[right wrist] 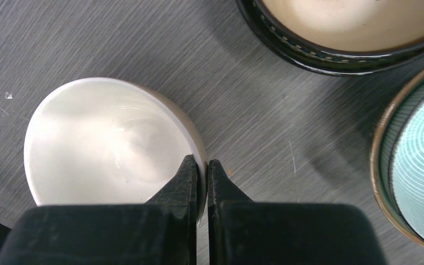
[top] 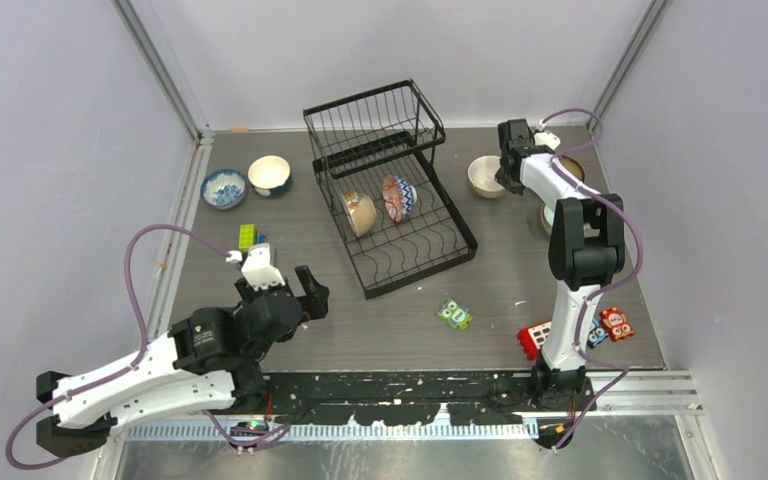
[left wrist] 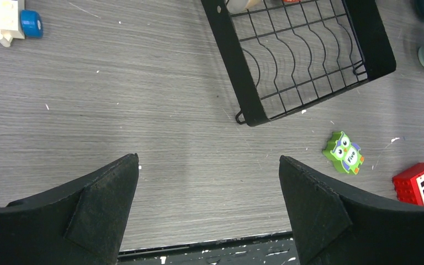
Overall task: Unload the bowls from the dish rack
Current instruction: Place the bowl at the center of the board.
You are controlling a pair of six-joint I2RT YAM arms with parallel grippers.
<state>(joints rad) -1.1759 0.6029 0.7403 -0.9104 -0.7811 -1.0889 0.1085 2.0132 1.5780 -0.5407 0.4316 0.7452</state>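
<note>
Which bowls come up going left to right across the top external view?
Blue-patterned bowl, dark-sided cream bowl, tan bowl in the dish rack, reddish patterned bowl beside it, white bowl. Bowls hidden behind the right arm omitted.

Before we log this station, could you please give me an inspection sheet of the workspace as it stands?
Surface: grey wood-grain table, a few pale specks.
Job's things: black dish rack holds a cream bowl and a red-patterned bowl in its lower tray. On the table: blue-patterned bowl and white-lined bowl on the left; white bowl, dark-rimmed bowl and teal-lined bowl on the right.
Clutter: green owl block, red block, toy blocks.
Grippers: left gripper open over bare table; right gripper shut on the white bowl's rim.
Cables: purple cables loop from both arms.
Surroundings: pale walls, metal corner posts.
</note>
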